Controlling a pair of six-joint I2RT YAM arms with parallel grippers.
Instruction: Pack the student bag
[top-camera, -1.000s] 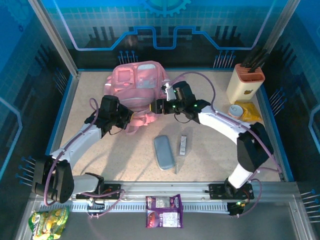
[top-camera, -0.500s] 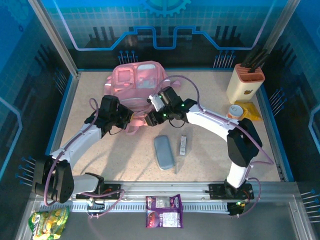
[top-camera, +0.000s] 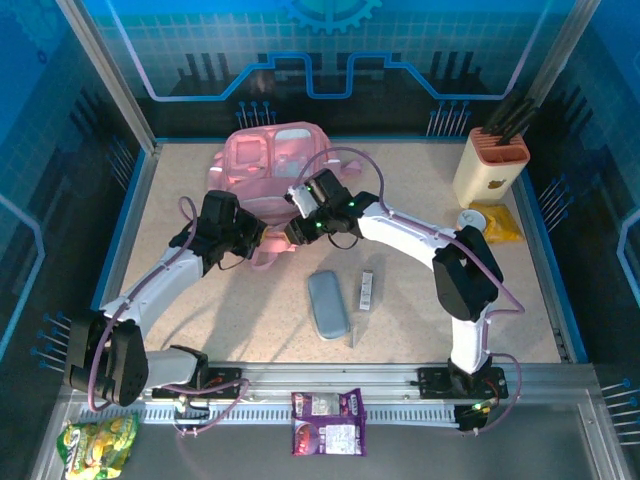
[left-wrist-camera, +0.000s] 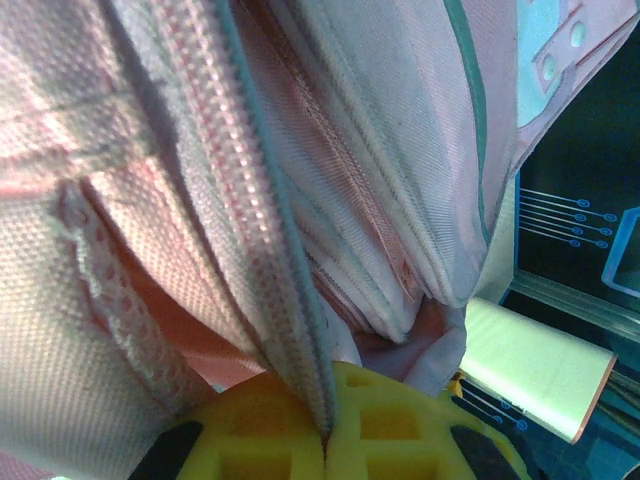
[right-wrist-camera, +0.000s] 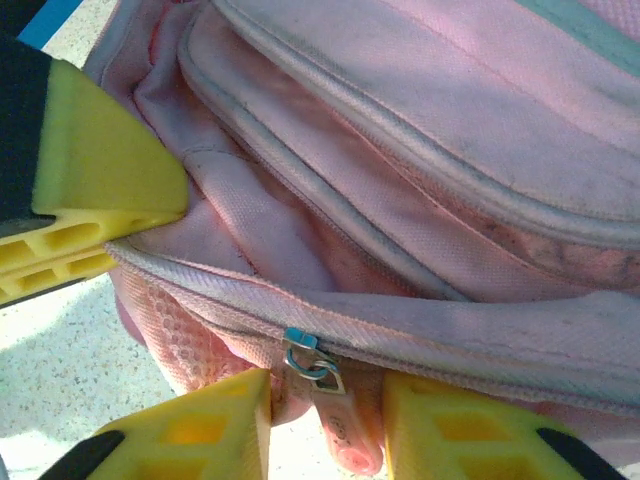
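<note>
The pink student bag (top-camera: 268, 160) lies at the back of the table, its near edge bunched between my two grippers. My left gripper (top-camera: 254, 238) is shut on the bag's zip edge (left-wrist-camera: 270, 240), and its yellow fingers (left-wrist-camera: 400, 425) pinch the tape. My right gripper (top-camera: 289, 232) is open at the bag's near edge. The metal zip slider (right-wrist-camera: 312, 358) and its pink pull tab (right-wrist-camera: 350, 435) hang between its yellow fingers (right-wrist-camera: 200, 430), which do not touch them. A left finger (right-wrist-camera: 95, 165) shows at the upper left of the right wrist view.
On the table in front of the bag lie a grey pencil case (top-camera: 328, 304) and a small silver packet (top-camera: 367, 290). A cream and orange holder (top-camera: 490, 160), a white roll (top-camera: 472, 220) and a yellow item (top-camera: 500, 222) sit at the right. Snack bags (top-camera: 328, 422) (top-camera: 97, 442) lie on the front rail.
My right arm has swung left and slightly nearer, bringing its gripper from the bag's right side to the near edge beside the left gripper. The left arm has not moved.
</note>
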